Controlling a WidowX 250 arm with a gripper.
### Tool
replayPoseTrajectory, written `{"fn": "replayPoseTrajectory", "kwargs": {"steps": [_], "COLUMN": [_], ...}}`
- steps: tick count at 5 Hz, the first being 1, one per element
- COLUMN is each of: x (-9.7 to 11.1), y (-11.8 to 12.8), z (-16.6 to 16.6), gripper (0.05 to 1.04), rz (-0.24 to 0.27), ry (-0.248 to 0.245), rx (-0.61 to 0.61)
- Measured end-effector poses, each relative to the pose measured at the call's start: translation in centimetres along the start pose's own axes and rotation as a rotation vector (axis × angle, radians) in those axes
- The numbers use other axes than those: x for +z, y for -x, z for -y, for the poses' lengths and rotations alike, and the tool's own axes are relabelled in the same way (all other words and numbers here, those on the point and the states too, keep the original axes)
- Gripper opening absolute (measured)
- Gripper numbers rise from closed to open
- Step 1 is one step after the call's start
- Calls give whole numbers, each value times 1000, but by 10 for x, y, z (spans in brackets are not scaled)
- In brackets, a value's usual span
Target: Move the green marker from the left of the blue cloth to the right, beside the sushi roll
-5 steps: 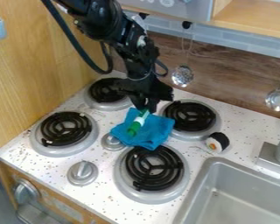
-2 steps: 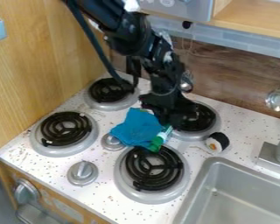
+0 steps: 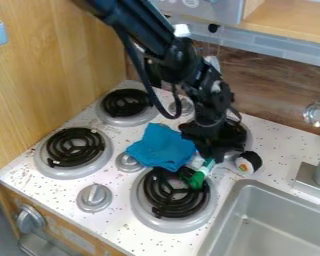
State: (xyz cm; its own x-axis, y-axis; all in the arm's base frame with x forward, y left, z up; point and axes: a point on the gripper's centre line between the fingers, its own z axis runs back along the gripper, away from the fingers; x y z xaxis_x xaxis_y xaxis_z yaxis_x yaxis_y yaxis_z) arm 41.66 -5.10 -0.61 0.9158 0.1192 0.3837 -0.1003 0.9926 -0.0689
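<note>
Inspection of the stove area finds the black two-finger gripper [image 3: 211, 155] low over the right side of the white speckled tabletop [image 3: 126, 227], between the two right-hand burners. The gripper is grasping a green-and-white, marker-shaped object [image 3: 199, 177] by its pale upper end. The object is tilted, its green end pointing down over the upper right part of the front right black coil burner [image 3: 140, 207] with its silver pan; whether that end touches the coil cannot be told. A crumpled blue cloth [image 3: 161, 147] lies just beside the gripper, between the burners, its lower edge at the rim of the same pan. A black-and-white toy sushi roll [image 3: 249, 162] with an orange centre rests on the tabletop on the other side of the gripper, near the grey metal sink [image 3: 219, 215]. As to progress, the pick-up is judged complete: the object is secured in the grasp and its green end lies off the cloth. Setting down and release are not done, and no final resting place can be confirmed. The cloth and the sushi roll are both outside the grasp.
</note>
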Motion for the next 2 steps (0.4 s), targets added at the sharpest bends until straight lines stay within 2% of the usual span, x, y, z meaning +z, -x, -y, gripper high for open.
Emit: {"fn": "replayPoseTrajectory", "kwargs": {"steps": [1, 2], "x": [-4, -5], "y": [-6, -12], "z": [13, 18], "gripper": [359, 659], "rz": [15, 37], "ry": [7, -6], "rx": [-9, 3]}}
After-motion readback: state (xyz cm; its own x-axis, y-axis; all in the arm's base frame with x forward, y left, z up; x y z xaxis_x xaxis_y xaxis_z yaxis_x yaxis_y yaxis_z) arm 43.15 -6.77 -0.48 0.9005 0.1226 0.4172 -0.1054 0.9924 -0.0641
